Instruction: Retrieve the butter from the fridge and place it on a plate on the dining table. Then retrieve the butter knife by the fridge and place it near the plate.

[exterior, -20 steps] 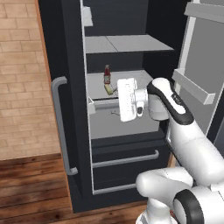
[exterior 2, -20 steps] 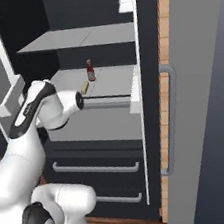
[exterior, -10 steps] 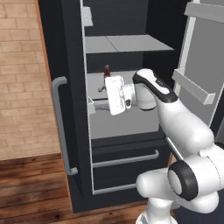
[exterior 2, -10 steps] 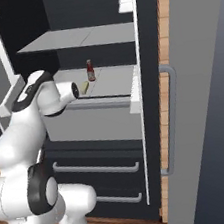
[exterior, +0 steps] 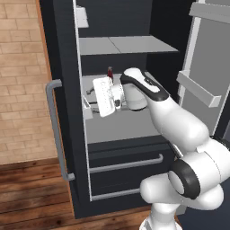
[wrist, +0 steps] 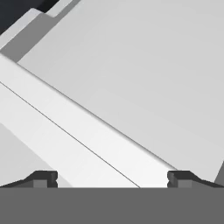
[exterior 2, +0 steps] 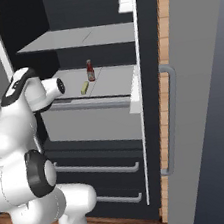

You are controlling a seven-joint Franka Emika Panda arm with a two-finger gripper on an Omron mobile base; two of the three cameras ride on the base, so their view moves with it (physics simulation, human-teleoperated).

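Reaching into the open fridge (exterior: 67,112), the white arm (exterior: 173,121) had its hand at the level of the middle shelf (exterior 2: 109,79). In the hand view the claw (wrist: 112,178) stood wide open, its two dark fingertips (wrist: 43,178) far apart with nothing between them, facing pale grey fridge surfaces crossed by a slanting ledge.

The butter (exterior 2: 85,87), a small pale-yellow stick, lay on the middle shelf, just beside a small red bottle (exterior 2: 90,70) with a white cap, which stood upright slightly behind it. In the right base view, the hand was left of the butter and apart from it. In the left base view, the bottle (exterior: 109,72) showed just above the hand; the butter could not be made out there.

Above was a second grey shelf (exterior: 121,45). Below the shelf sat two dark drawers, each with a grey bar handle (exterior: 126,162). The open fridge door carried a long grey vertical handle (exterior: 56,130). A brick wall (exterior: 22,81) and wood floor (exterior: 31,193) lay to the left.
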